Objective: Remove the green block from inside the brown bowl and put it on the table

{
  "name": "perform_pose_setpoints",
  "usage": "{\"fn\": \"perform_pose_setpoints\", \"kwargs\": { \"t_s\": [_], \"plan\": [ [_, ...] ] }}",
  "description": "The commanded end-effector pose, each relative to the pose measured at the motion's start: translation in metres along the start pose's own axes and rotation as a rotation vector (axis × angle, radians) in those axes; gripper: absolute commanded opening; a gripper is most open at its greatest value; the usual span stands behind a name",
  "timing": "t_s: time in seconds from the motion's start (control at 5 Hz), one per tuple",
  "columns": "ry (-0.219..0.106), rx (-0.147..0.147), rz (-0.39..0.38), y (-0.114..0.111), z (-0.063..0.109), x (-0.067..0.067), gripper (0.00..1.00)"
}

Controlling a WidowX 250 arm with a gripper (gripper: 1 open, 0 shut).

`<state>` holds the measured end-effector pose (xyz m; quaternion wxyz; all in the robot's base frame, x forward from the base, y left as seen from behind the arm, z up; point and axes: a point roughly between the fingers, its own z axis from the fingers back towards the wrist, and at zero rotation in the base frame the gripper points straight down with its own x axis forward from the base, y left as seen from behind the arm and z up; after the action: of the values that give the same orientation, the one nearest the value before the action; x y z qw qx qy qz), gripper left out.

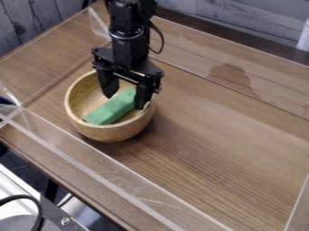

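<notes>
Green block (108,109) in brown bowl (85,129); claw (126,94) wide open, empty.

One green block (110,109), one brown bowl (85,126)

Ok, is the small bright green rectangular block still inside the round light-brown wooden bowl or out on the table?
Inside. The green block lies on the wooden bowl's pale interior, under the open gripper.

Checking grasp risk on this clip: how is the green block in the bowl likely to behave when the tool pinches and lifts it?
The green block looks like a rigid, flat-sided bar, so it should hold its shape and not roll. Its matte faces probably grip well. It leans on the brown bowl's curved interior, so it may pivot as the open tool closes.
</notes>
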<state>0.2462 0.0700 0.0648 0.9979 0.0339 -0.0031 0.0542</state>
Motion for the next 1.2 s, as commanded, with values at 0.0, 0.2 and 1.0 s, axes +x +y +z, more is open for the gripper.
{"fn": "perform_pose_setpoints", "kwargs": {
  "t_s": [0.0,0.2,1.0],
  "plan": [
    [-0.064,-0.015,-0.066,0.010,0.015,0.013,1.00],
    [-0.101,-0.025,-0.083,0.013,0.004,0.014,1.00],
    [-0.043,-0.127,-0.129,0.014,0.031,0.013,1.00]
  ]
}}
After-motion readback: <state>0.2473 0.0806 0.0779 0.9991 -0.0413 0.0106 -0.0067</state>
